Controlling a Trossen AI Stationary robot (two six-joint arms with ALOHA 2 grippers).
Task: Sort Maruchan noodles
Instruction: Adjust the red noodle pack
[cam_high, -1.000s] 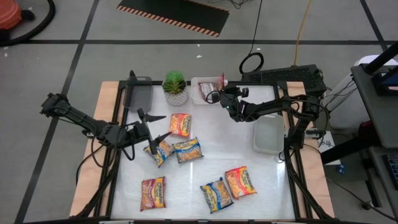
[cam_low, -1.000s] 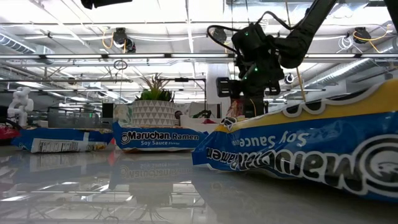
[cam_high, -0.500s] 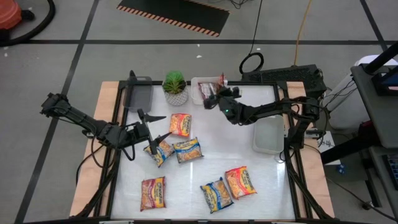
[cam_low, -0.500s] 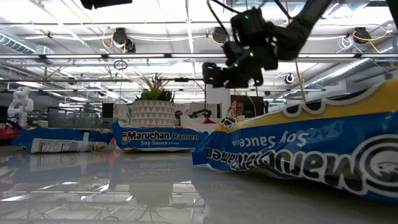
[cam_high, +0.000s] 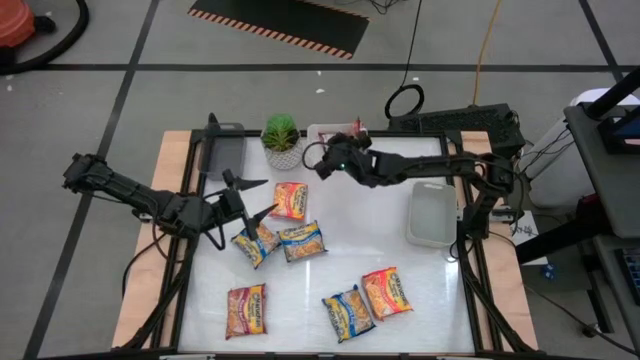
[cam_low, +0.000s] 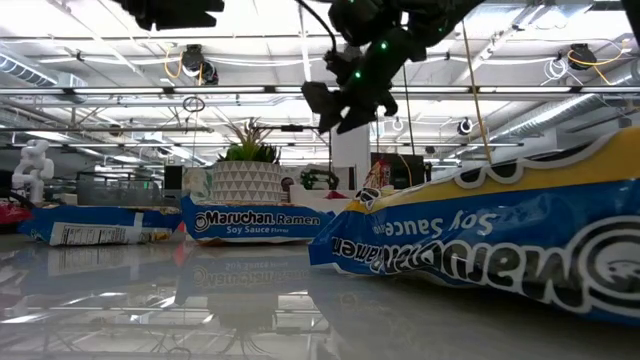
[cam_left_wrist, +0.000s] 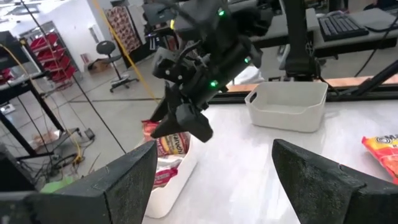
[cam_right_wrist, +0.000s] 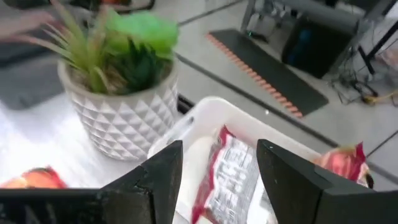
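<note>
Stock on tabletop (cam_high: 380, 230): six Maruchan noodle packets lying loose, namely a red-trimmed packet (cam_high: 290, 199) near the potted plant (cam_high: 283, 139), a blue-trimmed pair (cam_high: 280, 241) at centre-left, a red packet (cam_high: 247, 309) at the front left, and a blue packet (cam_high: 347, 312) touching an orange packet (cam_high: 387, 292) at the front right.

White tray (cam_right_wrist: 205, 121) beside the plant: already holds red-trimmed packets (cam_right_wrist: 227, 177) (two at least, exact count unclear). Second white tray (cam_high: 432, 213) on the right side and grey tray (cam_high: 223, 151) at the back left: no packets seen in them.

Right claw (cam_high: 330, 160): raised over the front edge of the filled white tray, jaws apart, carrying nothing.

Left claw (cam_high: 248, 200): jaws wide and unloaded, poised well above the blue-trimmed pair.

Hazards, as judged: the paired packets overlap, so a descent could pinch both or drag the neighbour aside. The right arm works close to the plant, and a low sweep may knock the pot. Slick wrappers could slip from a shallow grip.
</note>
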